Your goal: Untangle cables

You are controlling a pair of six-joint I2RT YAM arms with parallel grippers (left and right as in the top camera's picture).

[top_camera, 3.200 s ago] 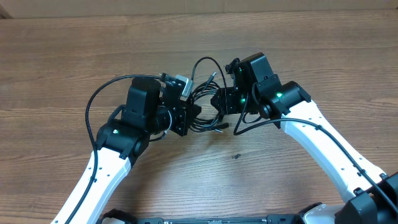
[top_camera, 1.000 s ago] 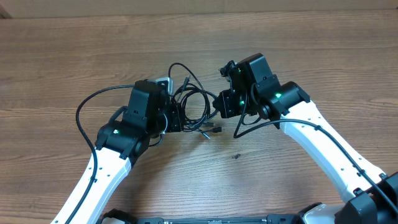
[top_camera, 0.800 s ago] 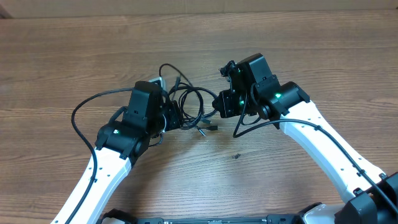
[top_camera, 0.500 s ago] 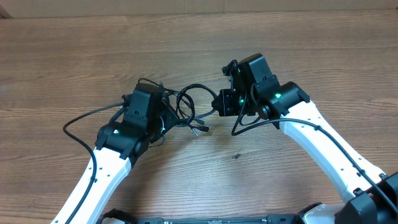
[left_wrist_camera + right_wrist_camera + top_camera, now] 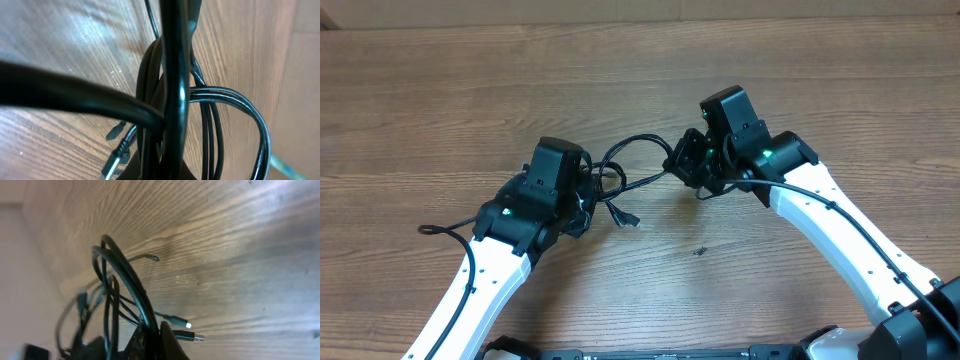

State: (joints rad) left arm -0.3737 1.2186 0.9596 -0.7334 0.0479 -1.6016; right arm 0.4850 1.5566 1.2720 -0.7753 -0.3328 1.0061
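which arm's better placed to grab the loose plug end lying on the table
Left, probably. The plug end lies just beside the left gripper, while the right gripper sits at the far end of the cables strung between them. Both seem to hold the cables, so left must release first.

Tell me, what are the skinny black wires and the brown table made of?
The thin black cables look rubber- or plastic-coated: glossy highlights, easy bends. The brown table looks like wood or wood-print laminate: matte, streaky grain lines.
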